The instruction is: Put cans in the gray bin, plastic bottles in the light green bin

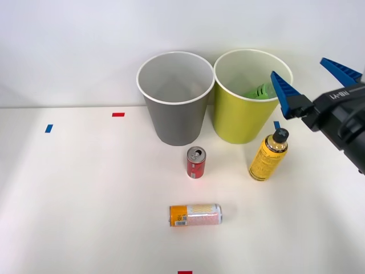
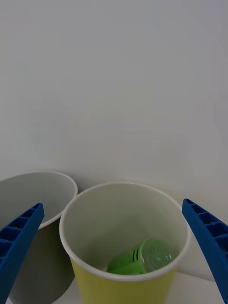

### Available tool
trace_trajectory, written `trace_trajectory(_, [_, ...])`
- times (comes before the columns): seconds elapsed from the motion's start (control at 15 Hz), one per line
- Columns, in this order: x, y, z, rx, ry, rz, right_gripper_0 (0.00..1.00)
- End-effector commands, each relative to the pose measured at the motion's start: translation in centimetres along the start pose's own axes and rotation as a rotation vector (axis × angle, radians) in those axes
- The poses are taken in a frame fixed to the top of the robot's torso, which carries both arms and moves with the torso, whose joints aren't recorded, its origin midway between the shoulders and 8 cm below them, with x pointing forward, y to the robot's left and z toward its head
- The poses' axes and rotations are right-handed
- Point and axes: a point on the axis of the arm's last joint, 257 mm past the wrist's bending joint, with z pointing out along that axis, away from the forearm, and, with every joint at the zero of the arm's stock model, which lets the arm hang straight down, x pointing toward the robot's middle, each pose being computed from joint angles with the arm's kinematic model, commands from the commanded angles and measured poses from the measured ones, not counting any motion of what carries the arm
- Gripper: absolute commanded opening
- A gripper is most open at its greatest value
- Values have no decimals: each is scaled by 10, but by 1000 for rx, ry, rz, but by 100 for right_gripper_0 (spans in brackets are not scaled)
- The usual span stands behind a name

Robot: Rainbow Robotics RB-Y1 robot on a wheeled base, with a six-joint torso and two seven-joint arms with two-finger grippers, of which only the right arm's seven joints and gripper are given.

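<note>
Front view: the right gripper (image 1: 311,80) hangs at the frame's right edge, jaws wide apart and empty, beside the light green bin (image 1: 242,123); the gray bin (image 1: 174,123) sits left, with the red can (image 1: 195,162), orange can (image 1: 195,214) and yellow bottle (image 1: 268,157) below on the bench (image 1: 85,200). Wrist view: the green bottle (image 2: 140,259) lies inside the light green bin (image 2: 118,287), low in the frame.

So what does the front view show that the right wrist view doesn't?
The front view alone shows the red can standing upright, the orange-and-pink can lying on its side, and the yellow-orange bottle on the table. The right wrist view alone looks at a slant at the green bottle at the bin's bottom. Both share the gray bin, the light green bin and the open right end effector.
</note>
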Motion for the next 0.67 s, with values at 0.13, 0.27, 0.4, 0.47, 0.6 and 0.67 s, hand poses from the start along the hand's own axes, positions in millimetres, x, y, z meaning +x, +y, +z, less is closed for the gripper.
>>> trace_trajectory(0.13, [35, -17, -52, 64, 13, 33, 100])
trace_trajectory(0.27, [53, -21, -71, 98, 37, 82, 100])
trace_trajectory(0.4, [72, -23, -89, 133, 65, 128, 100])
trace_trajectory(0.47, [85, -16, -95, 137, 89, 166, 100])
trace_trajectory(0.6, [110, -9, -103, 166, 126, 226, 100])
trace_trajectory(0.67, [125, -8, -108, 192, 135, 259, 100])
